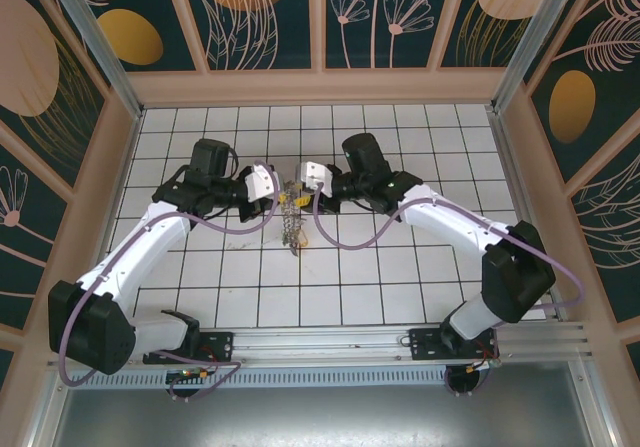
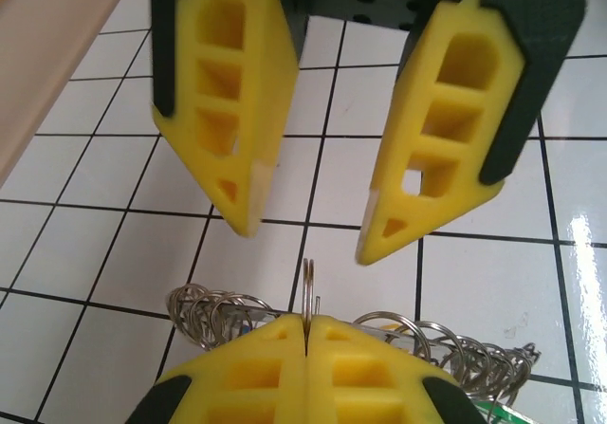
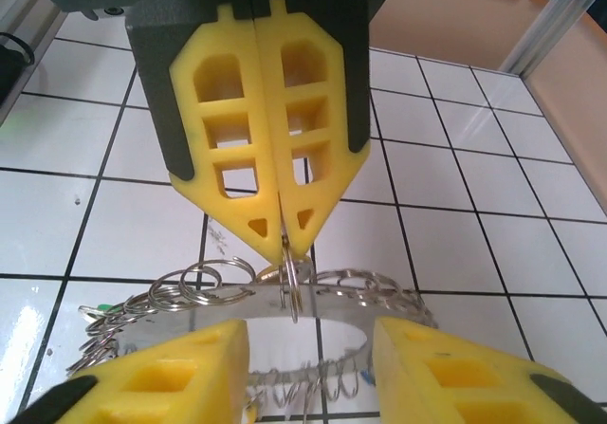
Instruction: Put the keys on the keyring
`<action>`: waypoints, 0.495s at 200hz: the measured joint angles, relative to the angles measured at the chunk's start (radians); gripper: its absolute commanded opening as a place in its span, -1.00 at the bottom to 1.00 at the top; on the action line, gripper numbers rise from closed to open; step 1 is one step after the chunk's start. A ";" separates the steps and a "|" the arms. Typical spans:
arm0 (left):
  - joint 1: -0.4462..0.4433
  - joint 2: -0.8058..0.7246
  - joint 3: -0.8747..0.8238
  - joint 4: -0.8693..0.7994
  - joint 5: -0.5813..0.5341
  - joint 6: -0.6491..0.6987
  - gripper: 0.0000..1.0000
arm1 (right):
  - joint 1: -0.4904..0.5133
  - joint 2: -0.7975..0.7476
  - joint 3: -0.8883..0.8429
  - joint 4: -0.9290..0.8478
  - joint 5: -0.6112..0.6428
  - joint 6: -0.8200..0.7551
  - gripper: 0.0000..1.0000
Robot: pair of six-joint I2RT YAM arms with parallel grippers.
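Table [image 1: 400, 267]: white square tiles, dark grid lines, glossy highlights.
Walls [image 1: 270, 17]: dark teal panels on three sides, printed with peach and gold leaves and flowers.
Panel frames [image 1: 315, 85]: pale peach, wood-toned.
Corner posts [image 1: 93, 37]: aluminium.
Front rail [image 1: 330, 342]: aluminium extrusion along the near edge.
Light: bright, even.

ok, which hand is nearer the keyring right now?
Left. The left hand is pinched shut on a loop of the keyring, so it touches it. The right hand stands open just opposite, its fingertips short of that loop, not touching.
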 measured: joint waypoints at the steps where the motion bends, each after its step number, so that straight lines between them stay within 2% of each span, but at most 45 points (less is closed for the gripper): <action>1: 0.000 0.000 0.000 0.000 0.000 0.000 -1.00 | 0.000 0.000 0.001 0.000 0.000 0.000 -0.31; 29: 0.000 0.001 0.004 -0.001 0.006 0.000 -1.00 | 0.008 0.011 0.014 -0.002 -0.006 -0.001 -0.42; 60: 0.000 0.008 0.008 -0.005 0.020 0.000 -1.00 | 0.013 0.023 0.021 -0.003 -0.016 -0.004 -0.74; 77: 0.000 0.013 0.012 -0.008 0.024 0.000 -1.00 | 0.015 0.028 0.022 -0.004 -0.018 -0.003 -1.00; 89: 0.000 0.014 0.012 -0.013 0.025 0.000 -1.00 | 0.015 0.030 0.022 -0.004 -0.018 -0.002 -1.00; 99: 0.000 0.014 0.013 -0.016 0.026 -0.001 -0.80 | 0.016 0.030 0.022 -0.004 -0.018 0.000 -1.00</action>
